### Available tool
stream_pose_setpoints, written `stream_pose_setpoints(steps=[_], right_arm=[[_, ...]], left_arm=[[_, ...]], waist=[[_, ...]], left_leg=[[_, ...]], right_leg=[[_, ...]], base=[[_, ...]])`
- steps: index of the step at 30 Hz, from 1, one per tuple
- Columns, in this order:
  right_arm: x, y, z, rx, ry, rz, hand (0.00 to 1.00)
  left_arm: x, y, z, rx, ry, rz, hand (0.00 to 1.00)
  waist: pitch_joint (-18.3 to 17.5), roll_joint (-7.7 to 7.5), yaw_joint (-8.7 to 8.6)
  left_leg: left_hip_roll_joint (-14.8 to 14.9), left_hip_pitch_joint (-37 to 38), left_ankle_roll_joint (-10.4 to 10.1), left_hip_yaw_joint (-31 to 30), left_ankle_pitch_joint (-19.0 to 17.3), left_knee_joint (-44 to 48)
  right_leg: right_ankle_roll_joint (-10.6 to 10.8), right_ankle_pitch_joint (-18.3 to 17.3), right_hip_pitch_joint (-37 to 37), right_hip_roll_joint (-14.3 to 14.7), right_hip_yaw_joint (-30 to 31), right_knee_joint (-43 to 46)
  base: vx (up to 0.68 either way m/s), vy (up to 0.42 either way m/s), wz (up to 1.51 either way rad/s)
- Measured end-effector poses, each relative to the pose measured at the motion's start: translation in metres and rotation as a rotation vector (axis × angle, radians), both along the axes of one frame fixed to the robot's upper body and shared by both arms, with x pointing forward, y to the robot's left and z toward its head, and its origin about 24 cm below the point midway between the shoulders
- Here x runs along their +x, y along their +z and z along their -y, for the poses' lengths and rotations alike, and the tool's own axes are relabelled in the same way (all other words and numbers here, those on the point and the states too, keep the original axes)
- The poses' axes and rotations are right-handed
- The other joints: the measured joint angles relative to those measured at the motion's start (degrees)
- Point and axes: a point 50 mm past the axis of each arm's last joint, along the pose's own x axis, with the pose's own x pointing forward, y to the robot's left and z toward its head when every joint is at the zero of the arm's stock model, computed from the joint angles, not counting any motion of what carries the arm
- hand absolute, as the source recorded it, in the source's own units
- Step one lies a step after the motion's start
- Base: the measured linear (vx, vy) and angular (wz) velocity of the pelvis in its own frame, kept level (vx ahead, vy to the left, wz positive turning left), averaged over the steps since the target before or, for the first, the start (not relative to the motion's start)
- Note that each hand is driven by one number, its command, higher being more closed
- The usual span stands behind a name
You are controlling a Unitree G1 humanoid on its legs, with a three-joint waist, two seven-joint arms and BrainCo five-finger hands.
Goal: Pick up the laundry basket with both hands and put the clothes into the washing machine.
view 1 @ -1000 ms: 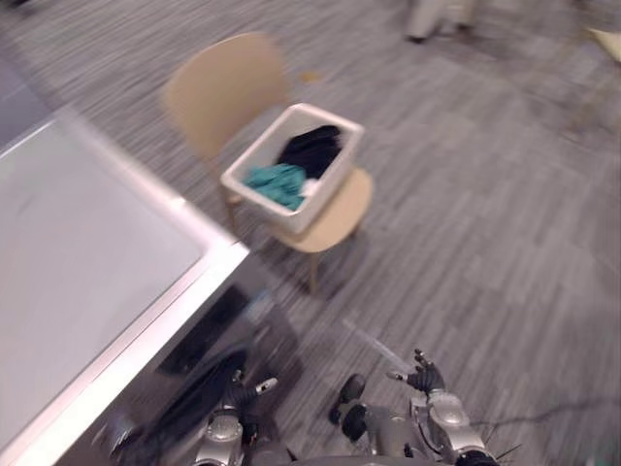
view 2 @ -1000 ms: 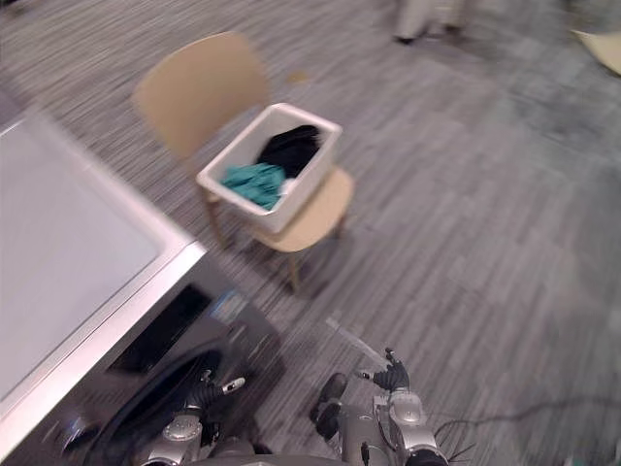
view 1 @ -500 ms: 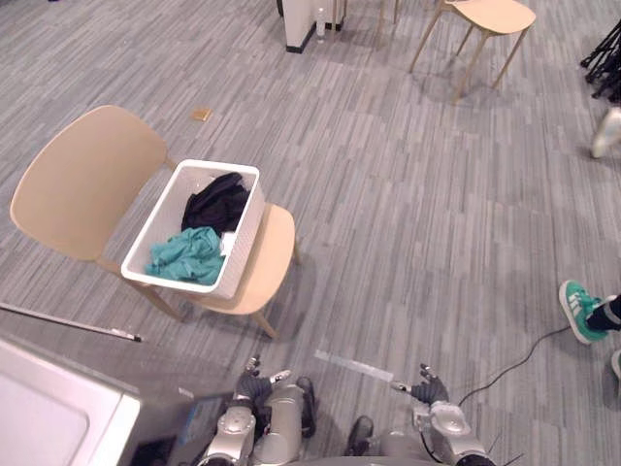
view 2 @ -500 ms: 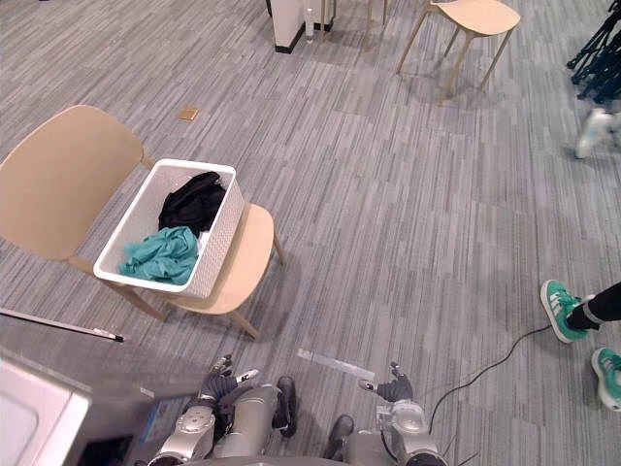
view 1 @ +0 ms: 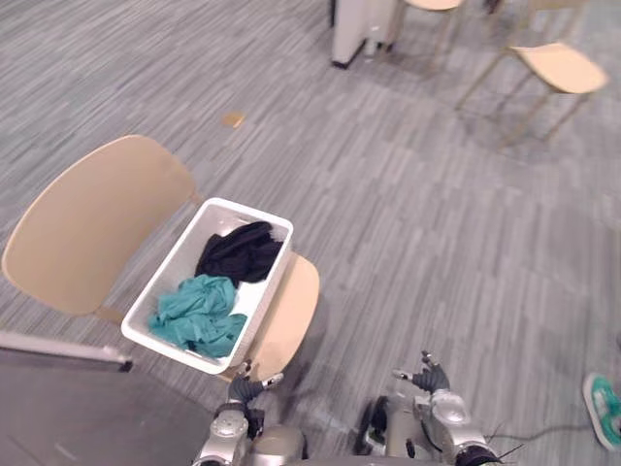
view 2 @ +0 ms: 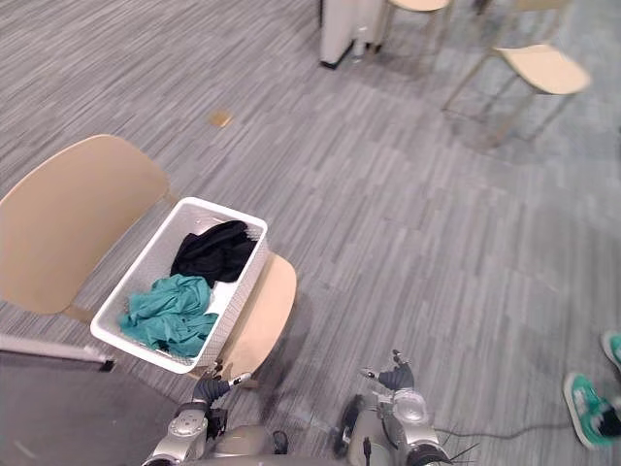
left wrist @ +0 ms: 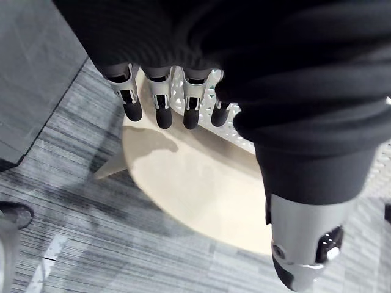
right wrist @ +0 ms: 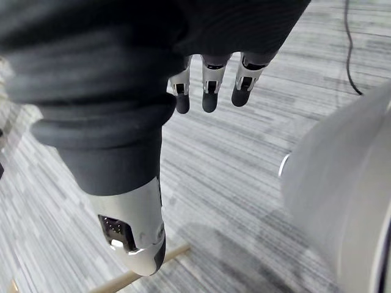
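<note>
A white perforated laundry basket point(view 1: 269, 289) stands on the seat of a beige chair point(view 1: 293, 318). Inside lie a black garment point(view 1: 239, 252) and a crumpled teal one point(view 1: 198, 316). My left hand point(view 1: 239, 392) hangs low just in front of the chair, open and holding nothing. In its wrist view the fingers point(left wrist: 164, 108) point straight over the seat point(left wrist: 201, 189) towards the basket's wall point(left wrist: 241, 139). My right hand point(view 1: 431, 379) is open too, off to the right of the chair, its fingers point(right wrist: 209, 91) over bare carpet.
A dark grey panel with a white edge point(view 1: 58, 351), the washing machine's side, fills the lower left. Another beige chair point(view 1: 563, 66) and a white cabinet base point(view 1: 364, 24) stand at the far end. A person's teal shoe point(view 1: 604, 410) is at the right edge.
The camera has swung: the chair and basket now sit lower and closer to my hands, and the washer's white top has left the view. Both hands stay low and open.
</note>
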Motion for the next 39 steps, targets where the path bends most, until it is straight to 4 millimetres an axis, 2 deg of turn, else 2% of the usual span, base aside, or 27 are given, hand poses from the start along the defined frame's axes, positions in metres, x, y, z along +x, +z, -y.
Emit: stream_pose_setpoints(steps=[1, 2, 3, 4, 5, 6, 7, 9, 10, 11, 13, 15, 18, 20, 22, 23, 25, 26, 27, 28, 30, 31, 32, 33, 35, 36, 39], right_arm=[[-0.006, -0.002, 0.001, 0.0, -0.01, -0.013, 0.0], [-0.016, -0.007, 0.002, 0.006, -0.023, -0.044, 0.0], [-0.01, -0.003, 0.008, 0.006, -0.053, -0.018, 0.0], [-0.011, -0.002, 0.01, 0.01, -0.071, -0.011, 0.0], [-0.008, 0.001, 0.013, 0.014, -0.091, 0.011, 0.0], [-0.004, 0.004, 0.014, 0.017, -0.108, 0.039, 0.0], [-0.002, 0.006, 0.015, 0.016, -0.111, 0.051, 0.0], [0.001, 0.008, 0.016, 0.018, -0.121, 0.069, 0.0], [0.001, 0.008, 0.017, 0.02, -0.126, 0.071, 0.0], [0.0, 0.009, 0.019, 0.026, -0.14, 0.074, 0.0], [0.0, 0.006, 0.01, 0.058, -0.145, 0.07, 0.0], [-0.001, 0.004, 0.001, 0.086, -0.149, 0.068, 0.0], [-0.007, 0.002, 0.006, 0.085, -0.186, 0.053, 0.0], [-0.006, 0.003, 0.012, 0.07, -0.194, 0.054, 0.0], [-0.008, 0.003, 0.015, 0.056, -0.2, 0.054, 0.0], [-0.006, 0.009, 0.014, 0.039, -0.19, 0.088, 0.0], [0.003, 0.021, 0.015, 0.007, -0.159, 0.156, 0.0], [0.01, 0.032, 0.018, -0.032, -0.142, 0.215, 0.0], [0.014, 0.037, 0.018, -0.047, -0.131, 0.241, 0.0], [0.018, 0.043, 0.017, -0.068, -0.112, 0.27, 0.0], [0.021, 0.059, 0.02, -0.154, -0.053, 0.328, 0.0], [0.021, 0.066, 0.019, -0.178, -0.026, 0.356, 0.0], [0.021, 0.075, 0.012, -0.21, 0.03, 0.397, 0.0], [0.019, 0.083, 0.006, -0.24, 0.076, 0.428, 0.0], [0.015, 0.088, 0.002, -0.266, 0.111, 0.45, 0.0], [0.014, 0.093, -0.004, -0.292, 0.166, 0.471, 0.0], [0.019, 0.102, -0.014, -0.319, 0.259, 0.519, 0.0]], left_arm=[[0.002, 0.001, -0.001, 0.003, 0.001, 0.006, 0.0], [0.004, 0.001, 0.002, -0.009, 0.015, 0.011, 0.0], [0.003, 0.001, 0.009, -0.04, 0.053, 0.013, 0.0], [0.002, 0.0, 0.012, -0.048, 0.055, 0.012, 0.0], [-0.001, -0.001, 0.017, -0.063, 0.056, 0.001, 0.0], [-0.003, -0.002, 0.02, -0.077, 0.061, -0.004, 0.0], [-0.003, -0.002, 0.02, -0.078, 0.061, -0.005, 0.0], [-0.003, -0.002, 0.017, -0.058, 0.034, -0.004, 0.0], [-0.005, -0.003, 0.017, -0.051, 0.021, -0.008, 0.0], [-0.008, -0.004, 0.016, -0.039, 0.001, -0.015, 0.0], [-0.013, -0.005, 0.007, -0.012, -0.003, -0.028, 0.0], [-0.019, -0.007, -0.007, 0.022, 0.002, -0.046, 0.0], [-0.025, -0.01, -0.011, 0.031, 0.009, -0.066, 0.0], [-0.028, -0.011, -0.015, 0.036, 0.014, -0.081, 0.0], [-0.03, -0.012, -0.017, 0.043, 0.013, -0.091, 0.0], [-0.032, -0.012, -0.021, 0.051, 0.016, -0.095, 0.0], [-0.034, -0.012, -0.026, 0.065, 0.02, -0.1, 0.0], [-0.038, -0.013, -0.029, 0.071, 0.026, -0.109, 0.0], [-0.04, -0.014, -0.03, 0.074, 0.028, -0.114, 0.0], [-0.042, -0.014, -0.033, 0.077, 0.033, -0.118, 0.0], [-0.043, -0.016, -0.023, 0.053, 0.029, -0.12, 0.0], [-0.048, -0.018, -0.018, 0.039, 0.034, -0.129, 0.0], [-0.05, -0.019, -0.014, 0.026, 0.035, -0.135, 0.0], [-0.05, -0.019, -0.011, 0.019, 0.035, -0.13, 0.0], [-0.047, -0.018, -0.01, 0.017, 0.032, -0.117, 0.0], [-0.045, -0.018, -0.009, 0.016, 0.029, -0.112, 0.0], [-0.046, -0.018, -0.01, 0.022, 0.021, -0.116, 0.0]], waist=[[-0.09, -0.63, 0.02], [0.1, -0.93, 0.69], [-0.61, 1.05, 0.64], [-0.71, 1.07, 0.68], [-0.67, 1.0, 0.52], [-0.62, 0.47, 0.61], [-0.53, 0.02, 0.58], [-0.57, -2.33, 0.62], [-0.78, -2.35, 0.61], [-1.47, -1.45, 0.62], [-2.53, -3.69, 0.92], [-3.32, -4.89, 0.92], [-3.55, -4.92, 0.72], [-3.65, -4.7, 0.63], [-3.68, -5.07, 0.41], [-3.64, -4.98, -0.66], [-3.76, -5.16, -1.22], [-3.79, -5.19, -1.52], [-3.95, -5.46, -1.97], [-4.83, -6.94, -2.34], [-5.66, -3.98, -2.31], [-6.01, -3.32, -2.31], [-6.77, -1.95, -2.39], [-6.81, -1.99, -2.5], [-6.94, -2.09, -2.58], [-7.11, -2.76, -2.57], [-7.3, -3.2, -2.34]], left_leg=[[-0.64, 0.14, -1.38, -1.63, -0.88, 1.09], [-0.84, 0.42, -4.7, -4.35, -3.14, 3.81], [1.4, -2.39, -7.79, -6.15, -1.48, 6.76], [1.58, -2.46, -9.02, -6.38, -0.55, 7.06], [2.82, -2.89, -11.2, -5.88, 0.75, 7.54], [3.85, -3.95, -12.93, -3.86, 1.45, 8.63], [4.48, -4.85, -12.55, -2.22, 1.08, 8.88], [5.57, -9.05, -9.78, 13.09, 0.71, 3.8], [5.88, -9.13, -8.61, 16.54, 2.27, 2.25], [6.95, -10.03, -4.97, 24.24, 6.72, 1.07], [6.89, -11.34, -3.43, 30.24, 6.58, 1.13], [5.46, -11.51, -2.96, 31.18, 6.87, 1.09], [3.02, -10.84, -2.36, 29.27, 6.96, 0.89], [2.46, -9.6, -1.41, 28.23, 6.44, 0.24], [1.6, -7.47, -0.29, 26.13, 5.99, -1.06], [1.59, -6.84, 0.01, 24.01, 5.81, -1.36], [1.71, -6.18, -0.01, 22.77, 5.82, -2.34], [1.72, -5.96, -0.24, 21.68, 5.95, -2.53], [1.61, -6.08, -0.6, 21.31, 6.13, -2.55], [0.77, -6.36, -1.21, 20.54, 6.31, -2.57], [2.53, -6.58, -3.63, 19.13, 7.66, -4.62], [3.53, -6.52, -3.99, 18.96, 7.86, -5.71], [4.57, -5.96, -4.92, 18.75, 8.46, -7.48], [5.36, -5.4, -5.88, 18.47, 9.4, -9.24], [5.52, -4.71, -6.25, 17.63, 10.45, -10.57], [5.91, -4.43, -6.78, 16.41, 11.36, -11.44], [6.27, -4.57, -6.77, 14.73, 12.2, -11.64]], right_leg=[[-0.35, 4.42, 1.17, -0.57, 1.81, -4.83], [-0.59, 9.63, 2.89, -2.26, 0.72, -6.01], [-2.36, 7.21, 3.44, -1.98, -3.9, -3.5], [-2.85, 5.67, 4.11, -2.44, -5.66, -2.57], [-4.14, 3.81, 5.95, -2.74, -9.25, -1.48], [-4.41, 2.64, 8.66, -3.38, -12.29, -1.47], [-4.59, 2.39, 9.59, -3.98, -13.35, -1.61], [-4.45, 2.26, 13.92, -7.04, -17.88, -3.22], [-4.27, 2.16, 14.85, -7.33, -19.46, -3.64], [-2.87, 1.27, 16.63, -7.3, -22.41, -4.2], [-1.46, 0.71, 18.65, -8.74, -26.31, -6.82], [-0.72, 1.55, 20.4, -9.44, -28.39, -8.82], [-0.56, 1.63, 21.77, -12.06, -30.13, -6.46], [-0.63, 1.69, 17.94, -15.68, -29.5, 6.17], [-2.48, 2.49, 13.97, -18.29, -24.97, 17.24], [-2.78, -2.45, 9.73, -16.0, -15.93, 22.62], [-1.66, -5.28, 7.73, -12.14, -9.19, 20.95], [-0.9, -6.13, 7.06, -9.21, -5.25, 15.43], [-0.53, -5.87, 7.22, -8.21, -3.91, 11.2], [-0.99, -2.43, 7.89, -7.44, -2.81, 4.59], [-1.78, -1.58, 9.12, -5.63, -4.38, 0.53], [-2.24, -0.95, 9.39, -4.52, -4.84, -0.89], [-2.79, -0.33, 10.18, -3.35, -5.63, -2.62], [-3.13, -0.01, 11.08, -2.49, -6.32, -3.7], [-3.49, 0.23, 12.36, -1.86, -7.49, -4.88], [-3.85, 0.57, 13.61, -1.38, -8.93, -6.43], [-4.21, 1.74, 15.76, -1.04, -11.0, -9.44]], base=[[0.51, -0.496, 2.03], [0.43, -0.447, 1.7], [0.42, -0.436, 1.59], [0.36, -0.357, 1.48], [0.32, -0.308, 1.56], [0.28, -0.262, 1.62], [0.21, -0.148, 1.73], [0.15, -0.056, 1.82], [0.14, -0.005, 1.61], [0.11, 0.021, 1.06], [0.13, 0.085, 0.97], [0.11, 0.131, 0.54], [0.1, 0.14, 0.45], [0.06, 0.144, 0.42], [0.08, 0.05, 0.56], [0.11, -0.015, 0.73], [0.08, -0.067, 0.67], [0.05, -0.104, 0.5], [0.06, -0.168, 0.52], [0.07, -0.21, 0.45], [0.1, -0.231, 0.24], [0.08, -0.166, 0.0], [0.08, -0.172, 0.03], [0.05, -0.157, 0.11], [0.05, -0.127, 0.27], [0.06, -0.079, 0.4], [0.03, -0.046, 0.42]])
